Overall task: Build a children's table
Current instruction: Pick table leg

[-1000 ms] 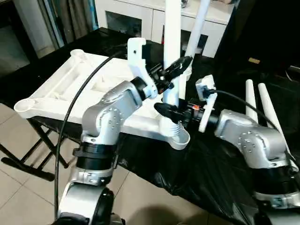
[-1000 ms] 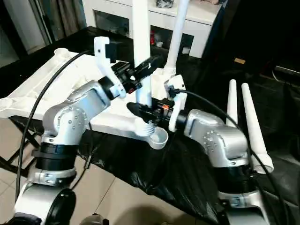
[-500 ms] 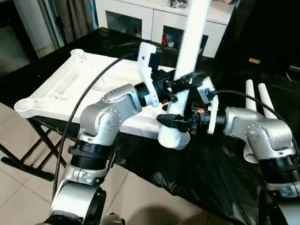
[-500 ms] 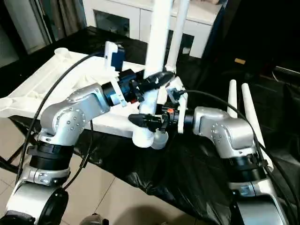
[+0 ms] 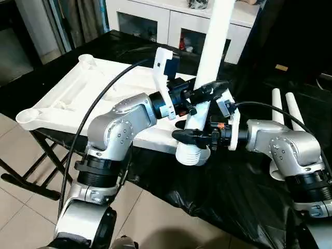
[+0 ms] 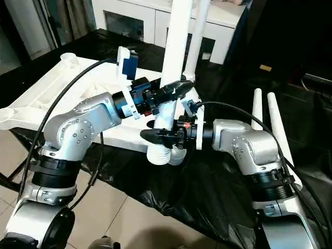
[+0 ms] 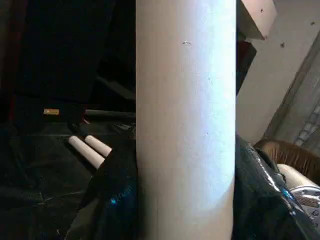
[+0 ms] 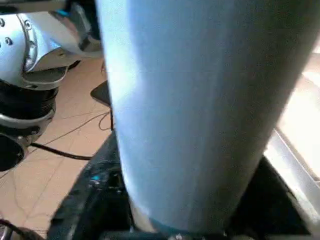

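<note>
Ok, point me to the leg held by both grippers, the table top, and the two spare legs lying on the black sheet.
held leg (image 5: pixel 213 46), left eye view, on its smooth shaft.
table top (image 5: pixel 67 101), left eye view, on its ribbed underside.
spare legs (image 5: pixel 292 111), left eye view, on the outer leg's shaft.

No readable text, label, brand, number or sign anywhere right now. The white leg in the middle carries no print, and neither does the white table top beside it or the black sheet below it.
</note>
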You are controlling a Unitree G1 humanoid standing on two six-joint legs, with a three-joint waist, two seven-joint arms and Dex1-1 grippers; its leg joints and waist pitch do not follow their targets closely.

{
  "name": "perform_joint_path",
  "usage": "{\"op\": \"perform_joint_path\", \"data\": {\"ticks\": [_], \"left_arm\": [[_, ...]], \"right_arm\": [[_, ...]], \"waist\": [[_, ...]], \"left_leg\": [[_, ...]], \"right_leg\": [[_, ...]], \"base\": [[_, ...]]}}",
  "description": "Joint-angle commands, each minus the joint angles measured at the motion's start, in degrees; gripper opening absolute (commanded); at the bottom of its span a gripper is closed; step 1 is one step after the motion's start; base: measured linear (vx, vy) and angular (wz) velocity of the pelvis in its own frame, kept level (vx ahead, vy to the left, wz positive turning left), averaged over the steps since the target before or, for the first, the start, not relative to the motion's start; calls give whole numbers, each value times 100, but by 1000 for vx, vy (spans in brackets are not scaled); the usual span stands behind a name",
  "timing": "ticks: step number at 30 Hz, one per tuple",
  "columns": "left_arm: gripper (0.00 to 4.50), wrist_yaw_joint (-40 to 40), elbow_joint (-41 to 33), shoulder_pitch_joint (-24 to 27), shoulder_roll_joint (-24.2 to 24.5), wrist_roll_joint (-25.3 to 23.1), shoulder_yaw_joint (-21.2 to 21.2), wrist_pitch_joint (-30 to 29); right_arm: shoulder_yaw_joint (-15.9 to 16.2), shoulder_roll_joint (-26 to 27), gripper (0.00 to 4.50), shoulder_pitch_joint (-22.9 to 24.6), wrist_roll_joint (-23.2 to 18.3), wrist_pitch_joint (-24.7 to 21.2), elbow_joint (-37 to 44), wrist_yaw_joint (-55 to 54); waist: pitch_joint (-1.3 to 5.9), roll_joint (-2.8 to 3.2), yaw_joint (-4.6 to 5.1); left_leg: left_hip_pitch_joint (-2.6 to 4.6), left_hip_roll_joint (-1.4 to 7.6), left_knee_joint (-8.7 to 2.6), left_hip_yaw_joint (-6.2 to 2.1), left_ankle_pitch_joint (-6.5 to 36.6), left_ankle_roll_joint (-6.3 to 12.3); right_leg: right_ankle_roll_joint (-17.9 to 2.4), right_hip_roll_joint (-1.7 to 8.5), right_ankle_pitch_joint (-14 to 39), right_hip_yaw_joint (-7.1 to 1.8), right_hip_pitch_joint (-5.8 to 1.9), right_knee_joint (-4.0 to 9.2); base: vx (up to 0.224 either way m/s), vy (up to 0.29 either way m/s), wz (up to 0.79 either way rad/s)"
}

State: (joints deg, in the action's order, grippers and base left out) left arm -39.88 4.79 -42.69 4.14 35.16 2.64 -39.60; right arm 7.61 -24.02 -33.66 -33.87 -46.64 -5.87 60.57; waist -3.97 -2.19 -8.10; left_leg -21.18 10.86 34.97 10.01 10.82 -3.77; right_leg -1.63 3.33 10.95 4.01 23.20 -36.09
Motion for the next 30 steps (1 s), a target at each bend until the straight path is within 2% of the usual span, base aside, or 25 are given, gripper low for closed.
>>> {"op": "perform_joint_path", "data": {"ticks": [1, 3, 11, 12, 13, 15, 17, 19, 20, 22, 25, 26, 27, 28, 29, 30], "left_arm": [[185, -135, -111, -161, 4, 40, 78, -17], [185, -145, -108, -164, 12, 49, 85, -17], [185, -201, -109, -169, 7, -9, 125, 53], [241, -131, -74, -190, -32, -21, 92, 91], [255, -72, -27, -221, -85, 12, 24, 117], [263, -158, -72, -218, -94, 83, 2, 137], [296, -69, -100, -175, -196, -33, -60, 533], [299, 10, -103, -134, -286, -46, -154, 740], [299, 83, -112, -93, -329, -86, -212, 896], [300, 222, -121, -32, -363, -198, -257, 1103], [300, 277, 85, 67, -217, -424, -341, 1412], [300, 129, 259, 107, -23, -613, -263, 1579], [300, 74, 299, 118, 29, -655, -234, 1611], [300, -181, 526, 169, 324, -913, -43, 1756], [300, -181, 526, 169, 324, -913, -43, 1756], [300, -541, 771, 236, 636, -1155, 190, 1962]], "right_arm": [[52, -125, 219, -50, 92, 14, -30, 0], [64, -130, 200, -35, 91, 15, -18, 3], [55, -105, 191, 20, 114, 18, 30, 17], [36, -91, 191, 29, 104, 29, 34, -5], [2, -56, 191, 45, 94, 62, 48, -60], [-97, 30, 191, 70, 95, 162, 53, -204], [-336, 253, 190, 123, 77, 370, 51, -549], [-529, 441, 190, 146, 43, 432, 39, -887], [-640, 560, 190, 170, 65, 550, 43, -1112], [-758, 687, 190, 192, 158, 693, 16, -1450], [-859, 881, 190, 280, 647, 1218, -128, -2262], [-862, 919, 190, 319, 906, 1463, -221, -2604], [-866, 931, 190, 326, 959, 1517, -245, -2681], [-855, 938, 190, 393, 1262, 1861, -362, -3020], [-855, 938, 190, 393, 1262, 1861, -362, -3020], [-841, 942, 190, 469, 1499, 2206, -439, -3230]], "waist": [[472, -91, 6], [475, -78, 2], [474, -70, 3], [477, -66, 4], [478, -68, 5], [482, -62, 1], [482, -59, 3], [483, -59, 5], [488, -33, 15], [481, -45, 20], [478, -31, 35], [475, -21, 33], [476, -16, 43], [477, -15, 46], [472, -9, 46], [474, 11, 42]], "left_leg": [[32, 219, -339, -55, 187, 190], [32, 218, -337, -56, 169, 194], [27, 215, -338, -58, 216, 176], [31, 218, -337, -59, 208, 175], [29, 217, -336, -58, 205, 176], [34, 219, -336, -59, 189, 169], [27, 219, -336, -60, 208, 169], [25, 220, -342, -64, 201, 151], [32, 226, -340, -63, 198, 130], [40, 225, -350, -62, 245, 96], [50, 214, -363, -57, 267, -29], [61, 209, -369, -56, 303, -62], [57, 198, -376, -58, 315, -102], [57, 193, -379, -59, 309, -102], [59, 189, -384, -59, 298, -120], [72, 188, -396, -65, 330, -158]], "right_leg": [[-916, 490, 715, -308, -376, 388], [-939, 489, 673, -307, -376, 381], [-960, 487, 667, -307, -385, 384], [-963, 487, 644, -307, -384, 383], [-969, 485, 630, -307, -384, 383], [-1000, 489, 564, -307, -381, 376], [-1015, 495, 565, -305, -382, 381], [-1008, 501, 559, -306, -386, 383], [-1031, 500, 507, -309, -376, 375], [-1011, 493, 539, -307, -373, 386], [-912, 483, 635, -309, -359, 398], [-859, 483, 722, -309, -351, 406], [-750, 471, 793, -311, -356, 407], [-702, 472, 811, -313, -355, 421], [-623, 471, 860, -313, -340, 430], [-543, 478, 893, -314, -334, 437]], "base": [[0, 0, 0], [0, 0, 0], [0, 0, 0], [0, 0, 0], [0, 0, 0], [0, 0, 0], [0, 0, 0], [0, 0, 0], [0, 0, 0], [0, 0, 0], [0, 0, 0], [0, 0, 0], [0, 0, 0], [0, 0, 0], [0, 0, 0], [0, 0, 0]]}}
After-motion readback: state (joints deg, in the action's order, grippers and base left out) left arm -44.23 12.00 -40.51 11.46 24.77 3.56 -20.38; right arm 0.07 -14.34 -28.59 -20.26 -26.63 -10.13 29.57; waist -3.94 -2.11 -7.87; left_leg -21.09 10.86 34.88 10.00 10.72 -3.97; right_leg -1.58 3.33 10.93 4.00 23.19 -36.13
